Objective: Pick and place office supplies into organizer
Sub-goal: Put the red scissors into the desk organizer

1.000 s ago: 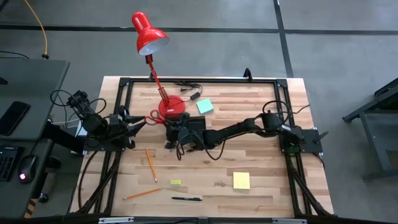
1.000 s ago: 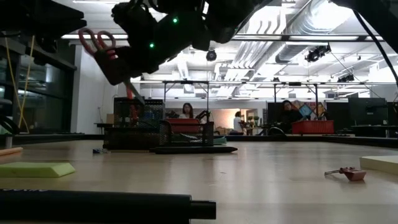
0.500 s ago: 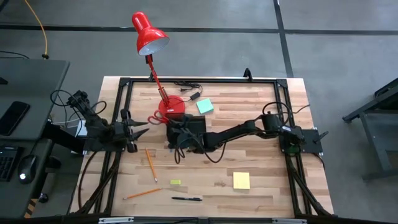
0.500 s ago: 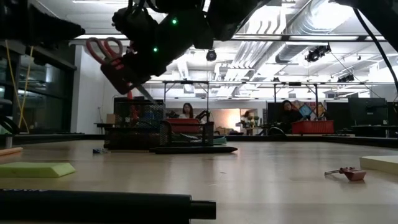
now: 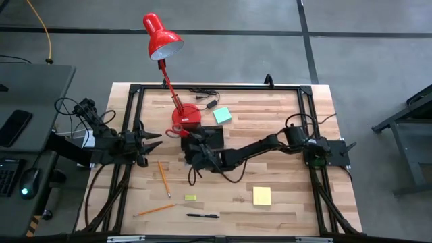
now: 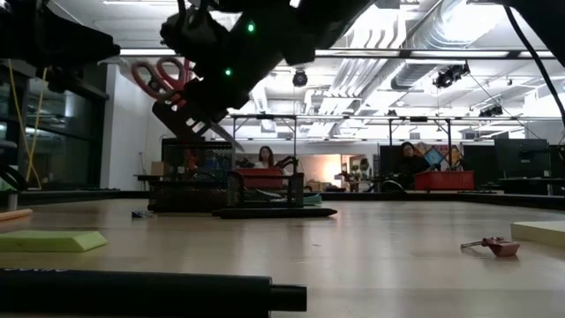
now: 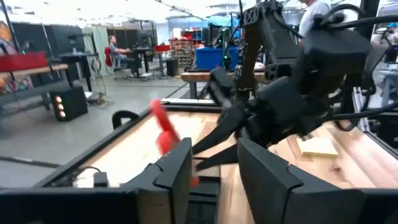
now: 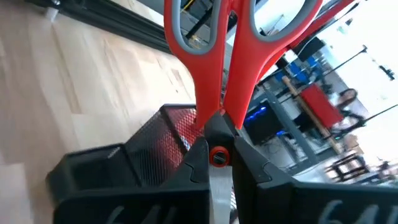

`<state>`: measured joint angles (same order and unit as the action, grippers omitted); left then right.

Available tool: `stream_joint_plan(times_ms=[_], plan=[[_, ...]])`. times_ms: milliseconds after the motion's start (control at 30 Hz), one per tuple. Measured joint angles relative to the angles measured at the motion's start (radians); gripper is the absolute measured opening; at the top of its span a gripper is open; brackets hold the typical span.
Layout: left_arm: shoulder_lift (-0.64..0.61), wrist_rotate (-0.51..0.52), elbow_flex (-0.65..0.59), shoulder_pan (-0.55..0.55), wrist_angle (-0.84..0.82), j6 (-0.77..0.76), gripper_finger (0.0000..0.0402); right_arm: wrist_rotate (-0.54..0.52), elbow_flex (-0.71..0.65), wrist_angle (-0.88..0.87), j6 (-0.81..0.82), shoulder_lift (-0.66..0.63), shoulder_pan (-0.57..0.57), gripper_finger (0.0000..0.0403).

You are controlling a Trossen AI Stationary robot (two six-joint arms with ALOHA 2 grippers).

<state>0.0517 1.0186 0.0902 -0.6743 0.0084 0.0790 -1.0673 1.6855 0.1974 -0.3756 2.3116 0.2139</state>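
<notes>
As the high view shows, the right hand (image 5: pixel 192 145) has carried the scissors (image 5: pixel 177 131) from the left hand (image 5: pixel 150 140) to the organizer (image 5: pixel 210 137) beside the lamp (image 5: pixel 165 47), so the handover is done. The left hand has stayed near the bench's (image 5: pixel 283 182) left edge, fingers apart and empty.

Low view: the scissors (image 6: pixel 163 75) now tilt blade-down, high over the organizer (image 6: pixel 256 190).

Right wrist view: the right hand is clamped on the scissors (image 8: pixel 217 74) at the pivot, the mesh organizer (image 8: pixel 143 155) just beyond. Lowering and release likely remain.

Red-handled scissors (image 8: pixel 219 74) — held closed, above the black organizer (image 8: pixel 124 165).
</notes>
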Motion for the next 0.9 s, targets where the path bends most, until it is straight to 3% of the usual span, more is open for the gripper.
stream_joint_plan(times_ms=[233, 400, 900], plan=[[0.0, 0.003, 0.0, 0.0, -0.007, -0.058, 0.0193, 0.015, 0.0, 0.003, -0.007, -0.001, 0.023, 0.0002], [0.0, 0.006, 0.0, 0.0, -0.006, -0.06, 0.0212, 0.052, 0.0, 0.033, -0.024, -0.001, 0.023, 0.0002], [0.0, 0.005, 0.0, 0.0, -0.01, -0.061, 0.0178, 0.143, 0.0, 0.123, -0.075, -0.001, 0.022, 0.0002]])
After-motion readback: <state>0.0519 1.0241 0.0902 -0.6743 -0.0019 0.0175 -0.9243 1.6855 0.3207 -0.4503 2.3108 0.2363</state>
